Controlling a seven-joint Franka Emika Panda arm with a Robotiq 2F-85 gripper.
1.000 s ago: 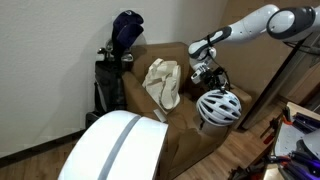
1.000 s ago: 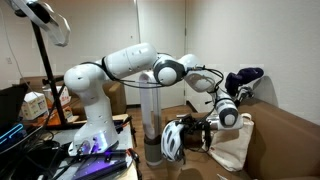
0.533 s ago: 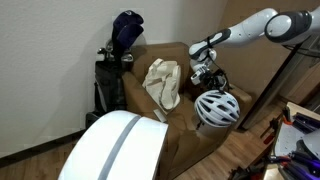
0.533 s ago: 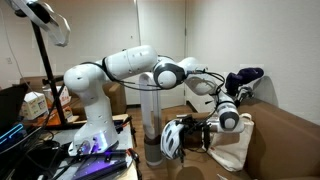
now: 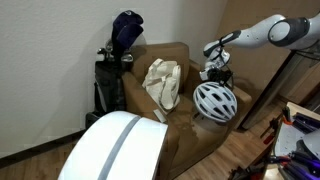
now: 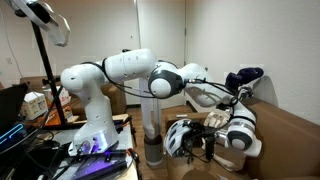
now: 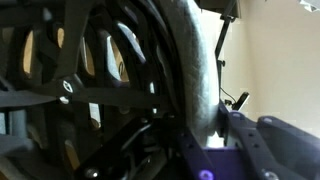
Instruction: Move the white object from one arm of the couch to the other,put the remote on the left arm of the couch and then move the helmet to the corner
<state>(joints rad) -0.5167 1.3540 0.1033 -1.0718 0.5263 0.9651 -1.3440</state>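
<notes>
My hand (image 5: 216, 72) looks clenched on the helmet (image 5: 215, 101), so I should carry it slow and steady toward the bench (image 5: 188, 138) corner, missing the cloth bag (image 5: 162, 82)

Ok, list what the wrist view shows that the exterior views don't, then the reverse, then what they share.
Only the wrist view: a close-up of the helmet, its dark ribs and open vents filling the frame, with a pale wall showing behind.
Only the exterior views: the brown couch, the white bag lying on it, the golf bag standing beside it, and the robot arm reaching over.
Both: the helmet, seen whole and white in both exterior views, by the couch arm.
</notes>
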